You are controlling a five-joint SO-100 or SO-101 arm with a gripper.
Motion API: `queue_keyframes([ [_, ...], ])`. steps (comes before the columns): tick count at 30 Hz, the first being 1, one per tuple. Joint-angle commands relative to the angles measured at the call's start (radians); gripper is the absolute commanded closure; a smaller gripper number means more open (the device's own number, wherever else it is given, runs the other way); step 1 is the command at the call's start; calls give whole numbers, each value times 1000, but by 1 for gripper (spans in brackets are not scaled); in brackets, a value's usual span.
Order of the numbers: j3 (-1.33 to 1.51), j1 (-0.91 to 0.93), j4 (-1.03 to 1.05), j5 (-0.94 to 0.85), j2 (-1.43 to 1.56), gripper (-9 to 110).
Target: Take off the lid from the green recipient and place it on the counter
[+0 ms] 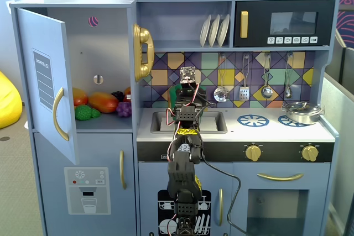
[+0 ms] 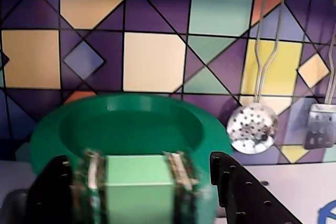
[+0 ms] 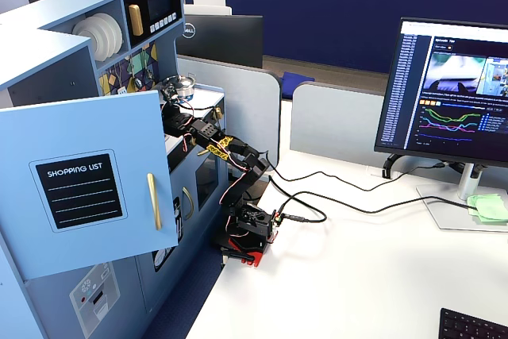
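Patterned backsplash tiles (image 2: 152,61) are filling the wrist view, where the gripper (image 2: 139,192) is pinching the lid's (image 2: 131,129) pale green handle (image 2: 137,182), lid held up above the sink.

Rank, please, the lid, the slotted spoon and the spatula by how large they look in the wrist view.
1. lid, by far the widest, though it sits right at the camera.
2. slotted spoon, hanging on the wall.
3. spatula, cut off by the frame edge, so its rank below the spoon is unsure.
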Motion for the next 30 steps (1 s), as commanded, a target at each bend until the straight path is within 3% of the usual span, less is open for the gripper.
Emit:
queue_keyframes([
  [1, -75, -3, -25, 38, -5, 89],
  [4, -80, -3, -3, 23, -9, 101],
  [17, -258, 40, -100, 12, -35, 101],
  [25, -202, 357, -101, 3, 6, 101],
  [30, -46, 494, -253, -6, -11, 101],
])
